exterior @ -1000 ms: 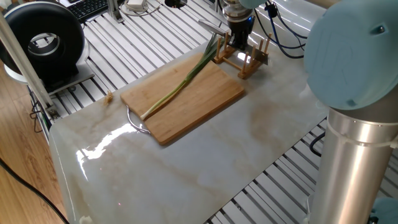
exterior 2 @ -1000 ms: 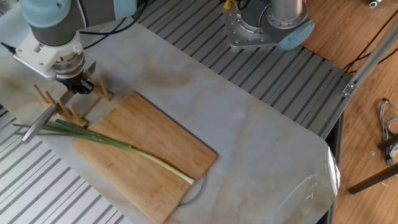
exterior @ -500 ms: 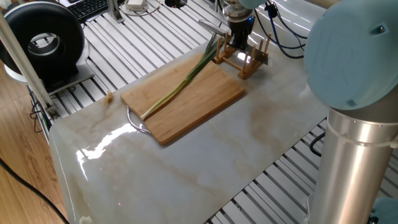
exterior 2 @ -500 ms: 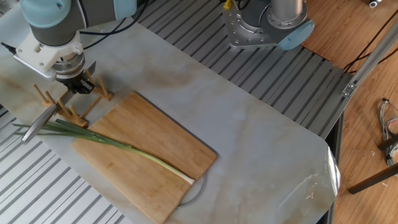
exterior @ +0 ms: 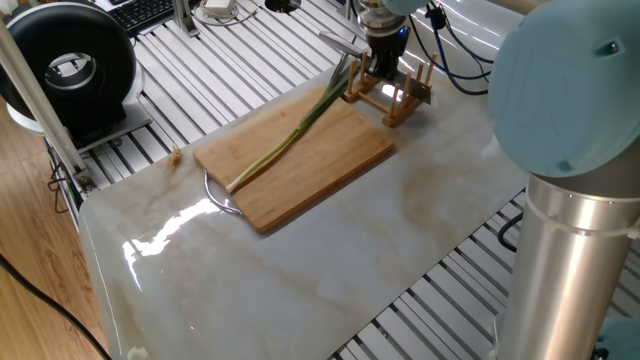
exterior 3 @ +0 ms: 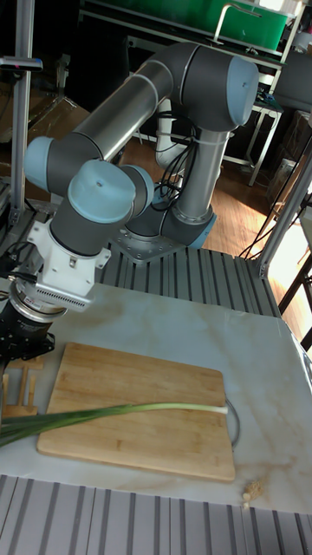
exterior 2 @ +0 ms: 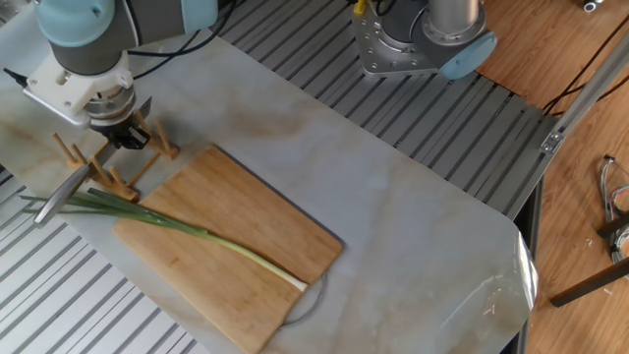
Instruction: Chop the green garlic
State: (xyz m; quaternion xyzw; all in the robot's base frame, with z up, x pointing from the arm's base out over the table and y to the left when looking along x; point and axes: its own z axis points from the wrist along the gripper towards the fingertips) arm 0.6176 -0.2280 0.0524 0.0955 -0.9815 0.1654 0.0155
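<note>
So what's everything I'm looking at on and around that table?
green garlic: one whole stalk, white end to dark green leaves, lying slantwise along the board, leaves overhanging its edge.
cutting board: one, light wood, on the table.
wooden peg rack: one, light wood, beside the board's far end.
metal handle: one, silver, sticking out by the rack.
table: one, pale marbled top.
round black device: one, beyond the table's corner.
keyboard: one, black, behind it.
robot arm: one, grey with blue caps.
fingers: black, down in the rack.
</note>
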